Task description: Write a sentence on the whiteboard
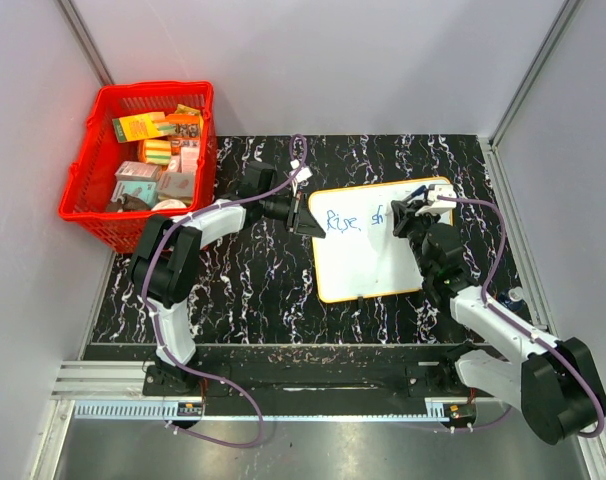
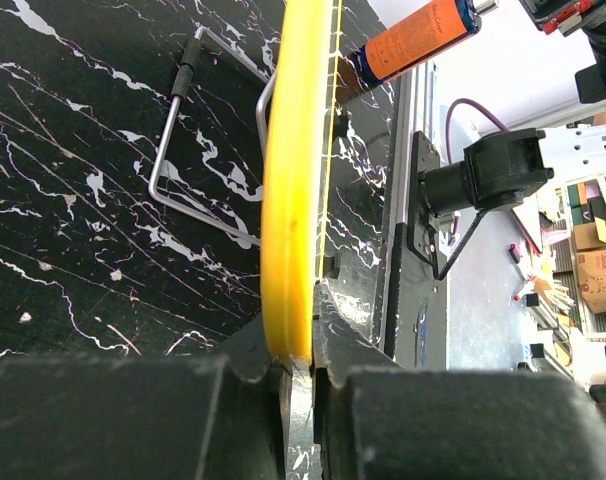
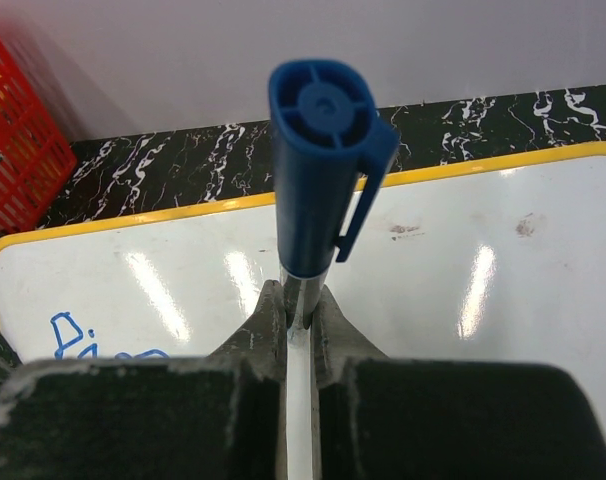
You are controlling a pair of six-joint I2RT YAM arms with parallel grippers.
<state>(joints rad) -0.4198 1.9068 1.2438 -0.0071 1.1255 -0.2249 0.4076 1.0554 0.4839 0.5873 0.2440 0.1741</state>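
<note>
Two arms meet at the whiteboard [image 1: 373, 265], which rests on the black marbled table [image 1: 243, 290], slightly skewed, with its orange-yellow rim visible all round. The left gripper [image 1: 305, 218] sits at the board's left edge. In the left wrist view its fingers [image 2: 253, 350] are pressed onto the yellow rim from both sides, pinching the board's edge. Just beside that rim a bent grey wire bracket [image 2: 173, 150] lies against the tabletop.

The right gripper [image 1: 411, 215] hangs over the board's upper right part. In the right wrist view its jaws are pinched on a marker [image 3: 318, 170], gripping the thin silvery barrel, with the blue clipped cap end pointing up at the camera. The tip is hidden below the fingers.

The sentence [image 1: 348, 220] runs along the board's upper part in thin blue strokes. "Rise." is readable near the left edge, and a few more letters sit just beside the right gripper.

A red basket [image 1: 78, 195] full of small boxes stands well apart from the board, beyond its upper left corner.
</note>
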